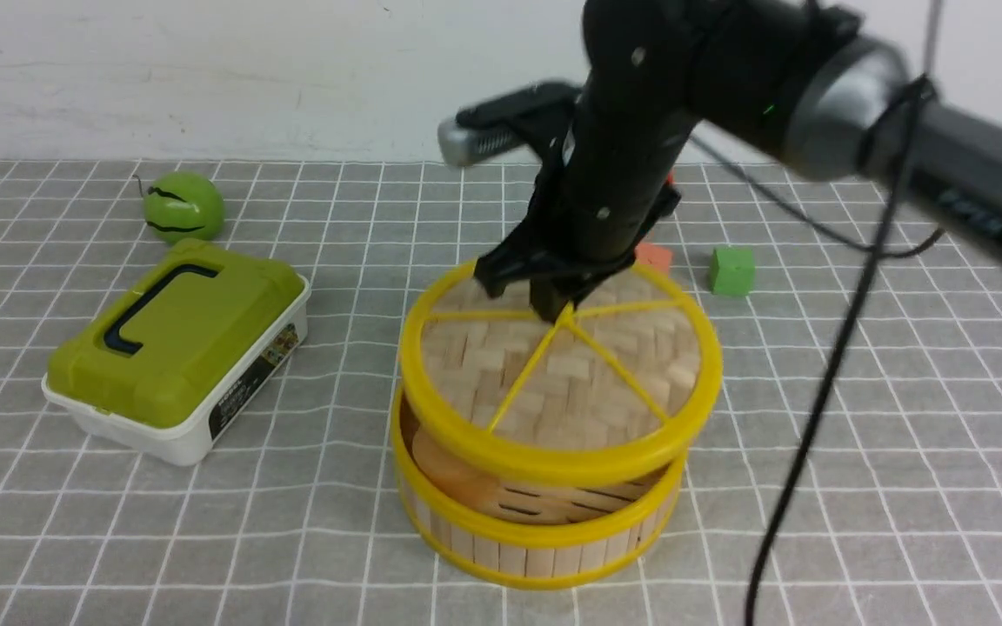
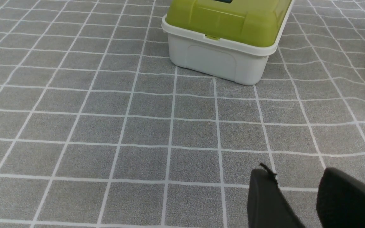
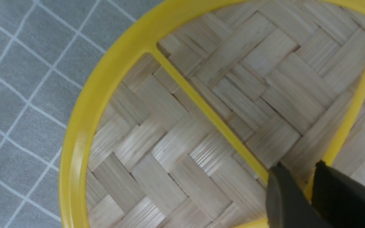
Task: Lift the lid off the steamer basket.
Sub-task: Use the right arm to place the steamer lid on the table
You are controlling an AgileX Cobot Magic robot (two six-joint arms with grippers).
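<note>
The lid (image 1: 571, 382), a woven bamboo disc with a yellow rim and spokes, hangs a little above the steamer basket (image 1: 536, 539) and is shifted slightly to the right of it. A gap at the front shows the basket's slotted floor and a tan round item (image 1: 444, 465) inside. My right gripper (image 1: 553, 309) is shut on the lid's centre hub. In the right wrist view the lid (image 3: 185, 126) fills the frame and the right gripper (image 3: 296, 167) pinches the yellow hub. My left gripper (image 2: 296, 177) is open and empty over the grey cloth; it does not show in the front view.
A white box with an olive-green lid (image 1: 179, 348) stands to the left, also in the left wrist view (image 2: 223, 31). A green round toy (image 1: 183, 206) lies behind it. A green cube (image 1: 732, 270) and an orange cube (image 1: 653, 255) lie behind the basket. A black cable (image 1: 814, 417) hangs on the right.
</note>
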